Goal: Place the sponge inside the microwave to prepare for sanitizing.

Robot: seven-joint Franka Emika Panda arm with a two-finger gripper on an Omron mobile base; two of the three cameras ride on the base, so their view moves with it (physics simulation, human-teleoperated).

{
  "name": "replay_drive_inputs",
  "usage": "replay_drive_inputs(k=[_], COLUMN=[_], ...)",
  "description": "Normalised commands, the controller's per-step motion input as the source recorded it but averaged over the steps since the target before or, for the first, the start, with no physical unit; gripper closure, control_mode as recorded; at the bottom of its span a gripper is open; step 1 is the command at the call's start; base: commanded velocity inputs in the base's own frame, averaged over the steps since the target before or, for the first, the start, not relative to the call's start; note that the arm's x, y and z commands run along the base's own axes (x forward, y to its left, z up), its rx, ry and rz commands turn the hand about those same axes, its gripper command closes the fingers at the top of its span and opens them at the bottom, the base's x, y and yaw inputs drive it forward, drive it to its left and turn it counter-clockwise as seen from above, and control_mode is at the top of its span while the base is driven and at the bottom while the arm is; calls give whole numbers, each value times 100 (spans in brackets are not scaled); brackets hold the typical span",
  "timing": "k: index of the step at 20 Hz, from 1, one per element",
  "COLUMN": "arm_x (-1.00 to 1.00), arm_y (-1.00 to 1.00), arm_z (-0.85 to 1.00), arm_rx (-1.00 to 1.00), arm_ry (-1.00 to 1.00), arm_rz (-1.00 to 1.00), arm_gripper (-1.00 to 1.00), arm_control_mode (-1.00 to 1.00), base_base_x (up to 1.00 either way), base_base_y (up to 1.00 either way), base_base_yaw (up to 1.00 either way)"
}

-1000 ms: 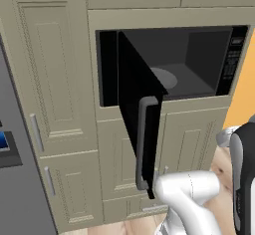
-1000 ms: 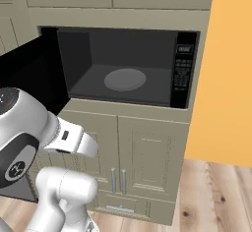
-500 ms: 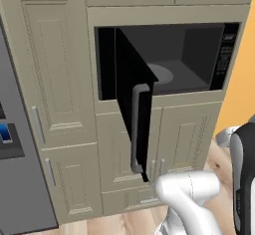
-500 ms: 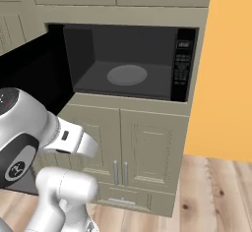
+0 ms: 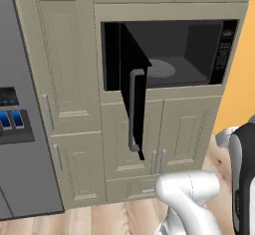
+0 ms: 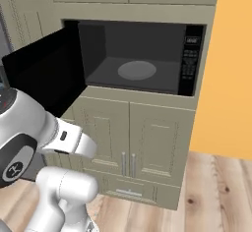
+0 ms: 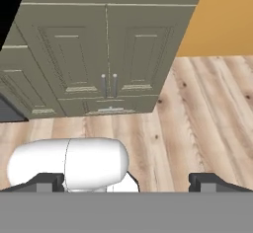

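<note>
Ahead of you, the microwave [image 5: 169, 55] door [image 5: 133, 99] hangs open amid beige cabinets [image 6: 133, 137]. Wood floor [image 7: 197, 123] lies below your gripper [image 7: 126, 180], fingers apart, holding nothing.

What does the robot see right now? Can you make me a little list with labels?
microwave: built into the cabinet wall
microwave door: glossy black, swung wide open to the left
turntable: round, grey, bare, on the cavity floor
button panel: black, on the microwave's right side
lower cabinet doors: closed, beneath the microwave
floor: light wood planks
gripper: open, holding nothing, facing the floor and lower cabinets
</note>
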Motion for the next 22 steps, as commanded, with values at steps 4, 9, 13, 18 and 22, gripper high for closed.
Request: replay_drive_inputs(k=[4, 9, 13, 18, 22], arm_x=[0, 0, 0, 0, 0], arm_y=[0, 0, 0, 0, 0], arm_z=[0, 0, 0, 0, 0], arm_rx=[0, 0, 0, 0, 0], arm_ry=[0, 0, 0, 0, 0], arm_rz=[0, 0, 0, 0, 0], arm_gripper=[-100, -100, -100, -100, -100], arm_control_mode=[100, 100, 100, 100, 100], base_base_x=[-39, -26, -18, -13, -2], base_base_y=[0, 0, 0, 10, 41], base_base_yaw=[47, 66, 76, 57, 4])
